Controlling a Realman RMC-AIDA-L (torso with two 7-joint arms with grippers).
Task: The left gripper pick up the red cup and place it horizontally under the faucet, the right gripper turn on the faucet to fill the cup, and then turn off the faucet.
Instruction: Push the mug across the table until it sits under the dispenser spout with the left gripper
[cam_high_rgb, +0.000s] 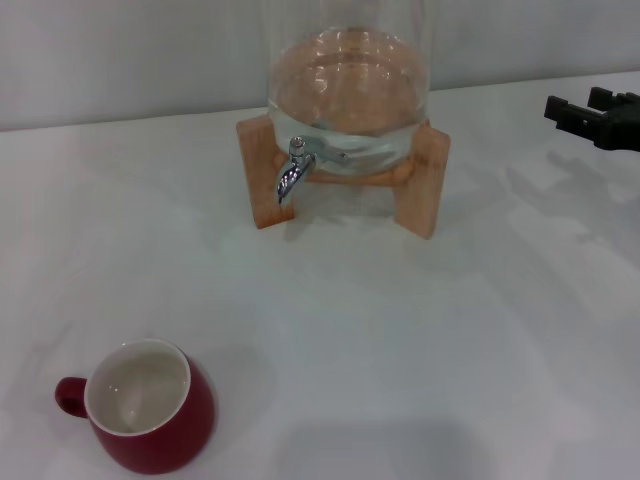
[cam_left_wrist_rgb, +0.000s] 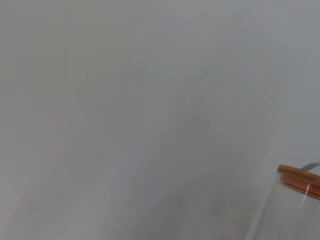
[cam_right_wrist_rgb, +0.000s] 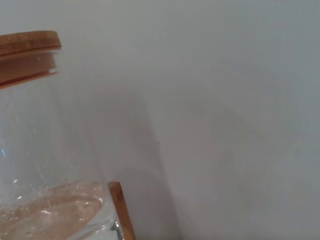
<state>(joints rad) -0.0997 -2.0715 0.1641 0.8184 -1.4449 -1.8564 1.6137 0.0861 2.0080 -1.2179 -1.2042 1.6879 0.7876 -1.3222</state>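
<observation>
Glass jar on wooden stand, white table

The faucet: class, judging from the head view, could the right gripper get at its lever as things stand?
Probably yes. The right gripper sits at the table's far right edge, and only bare table lies on its way round the front of the jar and stand to the faucet.

No legible text, labels, brands, numbers or signs in any view. Red cup, glass water jar, wooden stand: surfaces unmarked.
</observation>
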